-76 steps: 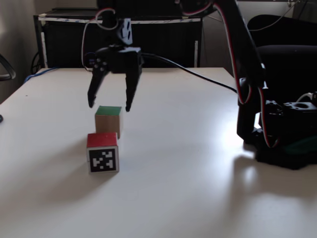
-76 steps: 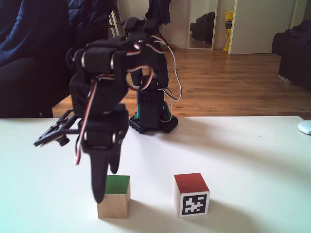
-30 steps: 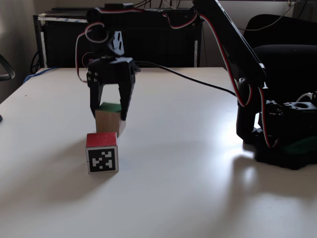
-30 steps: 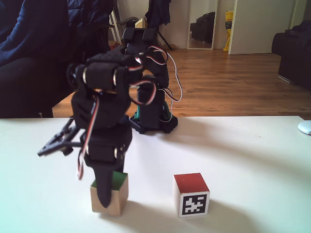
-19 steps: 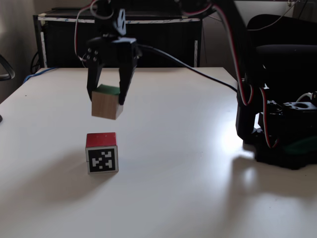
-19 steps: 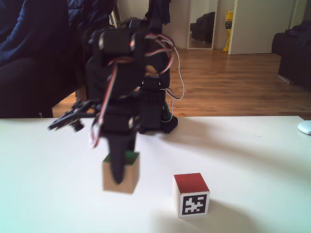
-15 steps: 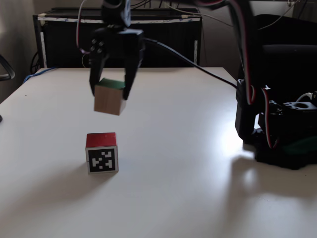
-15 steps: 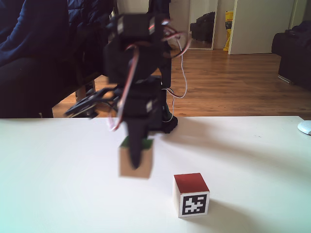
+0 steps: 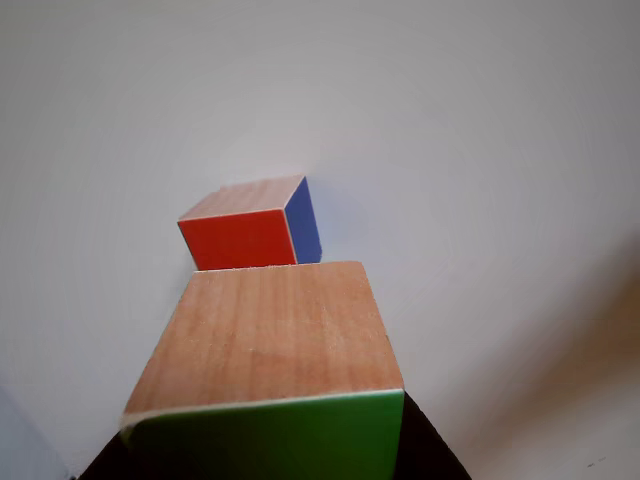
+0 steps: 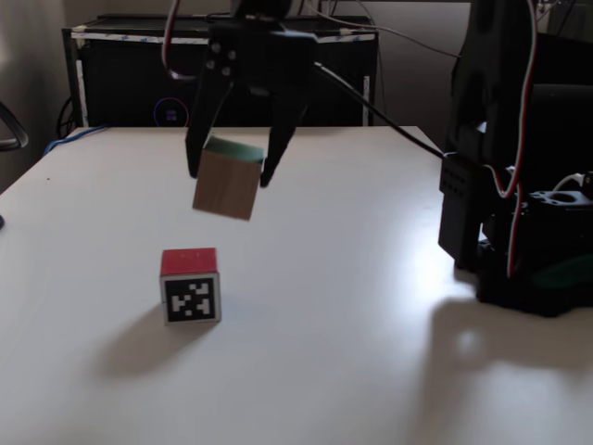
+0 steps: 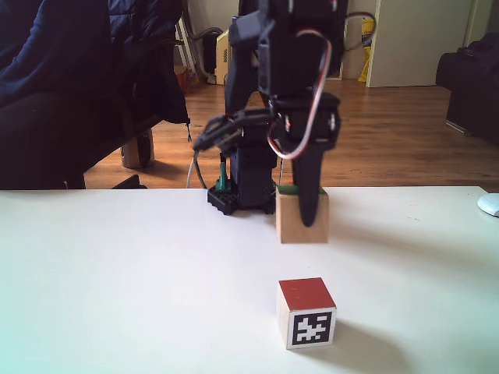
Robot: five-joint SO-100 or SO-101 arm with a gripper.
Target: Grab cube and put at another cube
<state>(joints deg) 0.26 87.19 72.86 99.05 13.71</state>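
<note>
Gripper (image 10: 232,174) carrying the cube (image 10: 227,179) clear of table (image 10: 371,306).
Jaws clamping it, hanging above another cube (image 10: 191,286) for stacking.

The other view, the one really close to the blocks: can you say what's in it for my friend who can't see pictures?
A wooden cube with a green face fills the bottom of the picture, very close to the camera, with something black at both lower corners. Beyond it sits a smaller-looking cube with a red face and a blue face on a plain white table.
</note>
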